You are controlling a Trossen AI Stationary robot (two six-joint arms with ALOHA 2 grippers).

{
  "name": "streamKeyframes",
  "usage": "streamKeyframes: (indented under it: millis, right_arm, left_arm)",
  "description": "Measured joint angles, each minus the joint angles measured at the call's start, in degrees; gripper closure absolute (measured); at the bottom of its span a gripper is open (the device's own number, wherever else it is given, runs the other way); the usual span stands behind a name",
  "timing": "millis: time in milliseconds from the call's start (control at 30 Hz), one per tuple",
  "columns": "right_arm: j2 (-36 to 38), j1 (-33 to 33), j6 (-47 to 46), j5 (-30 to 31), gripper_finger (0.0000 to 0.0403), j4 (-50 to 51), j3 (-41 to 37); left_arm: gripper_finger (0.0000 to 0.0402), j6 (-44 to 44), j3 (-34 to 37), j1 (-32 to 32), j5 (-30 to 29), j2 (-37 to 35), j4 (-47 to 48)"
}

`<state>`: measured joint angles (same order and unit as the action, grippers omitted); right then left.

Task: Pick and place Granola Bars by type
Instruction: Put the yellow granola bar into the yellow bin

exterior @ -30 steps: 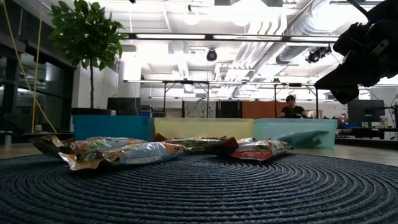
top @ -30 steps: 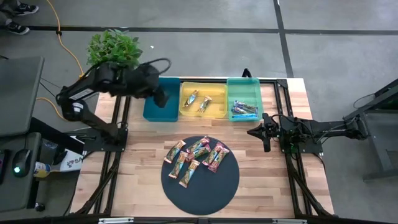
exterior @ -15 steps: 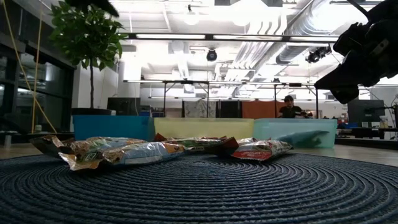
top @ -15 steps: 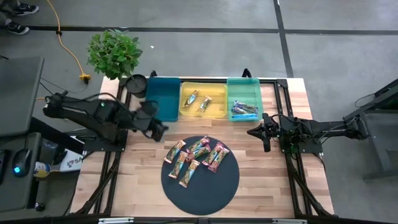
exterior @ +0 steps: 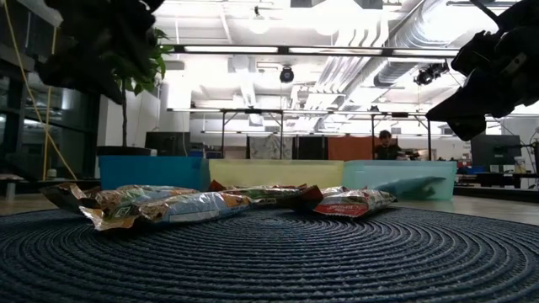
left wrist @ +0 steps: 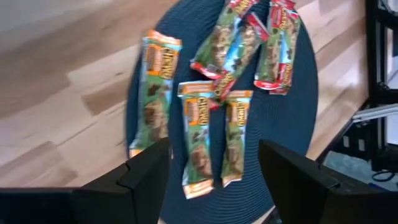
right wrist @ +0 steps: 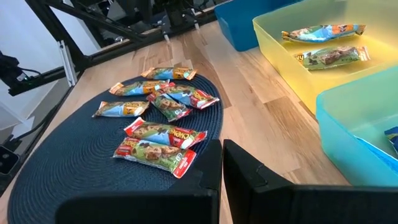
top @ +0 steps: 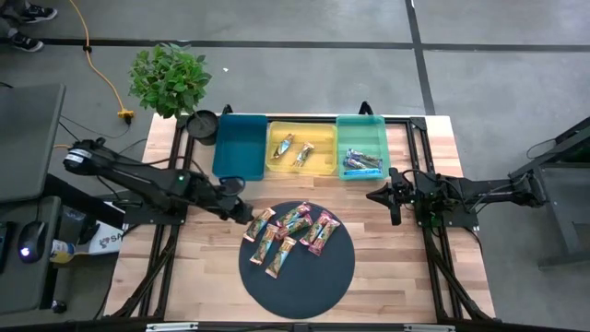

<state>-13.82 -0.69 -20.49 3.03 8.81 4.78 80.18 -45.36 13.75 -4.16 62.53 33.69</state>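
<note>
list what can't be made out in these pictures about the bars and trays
- Blue tray contents: in the low view its wall hides the inside.
- Bars in the teal tray: too small in the high view to count; cut off at the edge in the right wrist view.
- Bars on the mat: they overlap in the low view, hiding those behind.
- Wrapper print: too small in the high view.

Light falls evenly from overhead; the table [top: 387, 277] is bright with only soft, faint shadows. In the low view, ceiling lamps [exterior: 258, 23] glare white and both arms show as dark silhouettes against them, while the woven mat [exterior: 269, 261] nearest the lens is soft. The left wrist view is slightly soft, but its bars [left wrist: 199, 134] have readable lettering. The right wrist view is sharper, with shiny wrappers [right wrist: 155, 146] catching highlights.
</note>
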Motion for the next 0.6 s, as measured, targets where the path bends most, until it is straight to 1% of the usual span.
streamKeyframes:
  millis: [67,133,267,367,467,600]
  right_arm:
    - [0.0,0.0,0.0,0.0,0.0402,0.0,0.0]
    - [0.0,0.0,0.0,0.0,0.0402,0.0,0.0]
    - [0.0,0.0,0.0,0.0,0.0402,-0.1,0.0]
    - [0.0,0.0,0.0,0.0,0.0402,0.2,0.0]
    - [0.0,0.0,0.0,0.0,0.0402,0.2,0.0]
    - [0.0,0.0,0.0,0.0,0.0402,0.0,0.0]
  left_arm:
    - [0.0163,0.0,0.0,-1.0,1.0,1.7,-0.9]
    - [0.0163,-0.3,0.0,-2.2,3.4,3.8,-2.3]
    - [0.0163,-2.8,0.0,-4.7,7.3,8.7,-1.5]
    - [0.0163,-6.5,-1.1,-6.0,9.4,13.4,1.3]
    - [0.0163,-12.3,-4.0,-5.9,9.6,18.6,6.2]
    - [0.0163,-19.1,-8.5,-5.9,7.8,24.7,8.9]
